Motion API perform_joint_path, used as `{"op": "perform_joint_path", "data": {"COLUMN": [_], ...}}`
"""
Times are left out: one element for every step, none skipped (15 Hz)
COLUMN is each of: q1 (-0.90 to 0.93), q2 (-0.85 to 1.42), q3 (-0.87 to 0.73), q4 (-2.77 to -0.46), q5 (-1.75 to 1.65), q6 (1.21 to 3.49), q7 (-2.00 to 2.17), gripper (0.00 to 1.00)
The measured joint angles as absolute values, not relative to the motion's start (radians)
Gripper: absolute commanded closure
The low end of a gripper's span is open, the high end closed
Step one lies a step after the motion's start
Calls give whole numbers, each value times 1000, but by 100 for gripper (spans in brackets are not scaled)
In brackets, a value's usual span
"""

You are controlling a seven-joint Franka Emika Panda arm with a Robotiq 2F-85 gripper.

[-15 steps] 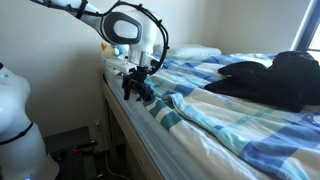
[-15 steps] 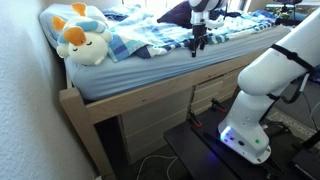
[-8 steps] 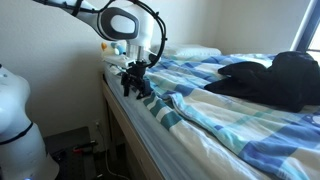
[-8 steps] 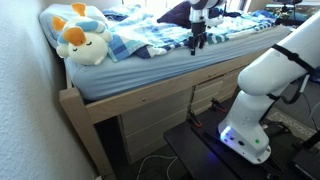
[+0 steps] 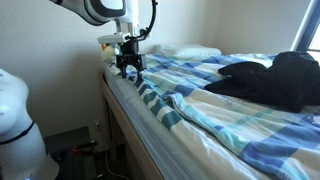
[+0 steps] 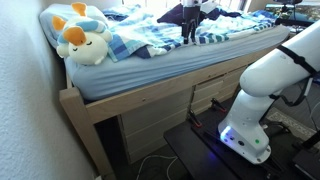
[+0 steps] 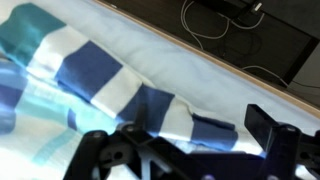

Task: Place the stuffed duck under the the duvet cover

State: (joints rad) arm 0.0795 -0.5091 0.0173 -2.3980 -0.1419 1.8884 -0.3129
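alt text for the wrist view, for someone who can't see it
An open, empty claw hovers over the rumpled blue, white and teal striped duvet cover near the bed's edge. Beyond a strip of white sheet, dark floor with loose cables shows at the top.

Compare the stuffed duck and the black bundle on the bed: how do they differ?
Colour: the stuffed duck is cream-white with yellow-orange parts; the black bundle is plain black. Shape: the duck is rounded plush, the bundle a slumped heap. Place: the duck sits at the corner of the bed beside the duvet cover; the bundle lies on it. Both are soft and uncovered.
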Motion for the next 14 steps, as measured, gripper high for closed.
{"op": "perform_joint_path", "data": {"q1": [99,122,146,169,188,200,205,205,205,205,205,206,212,223], "q2": [-514,-516,-518,-518,-518,-518,-518,-518,-518,-518,-517,-515,-511,-504], "q3": [29,39,46,50,51,51,51,51,51,50,50,50,49,47], "q4": [-2385,-2372,-2364,-2359,-2356,-2355,-2355,-2355,-2355,-2355,-2355,-2355,-2356,-2357], "q5": [-143,-143,-143,-143,-143,-143,-143,-143,-143,-143,-142,-139,-126,-107], "q6": [1889,1895,1908,1923,1935,1942,1945,1945,1945,1946,1946,1946,1963,1991], "q7": [-321,-338,-359,-380,-398,-410,-413,-417,-425,-427,-427,-427,-444,-470], "gripper": [0,0,0,0,0,0,0,0,0,0,0,0,0,0]}}
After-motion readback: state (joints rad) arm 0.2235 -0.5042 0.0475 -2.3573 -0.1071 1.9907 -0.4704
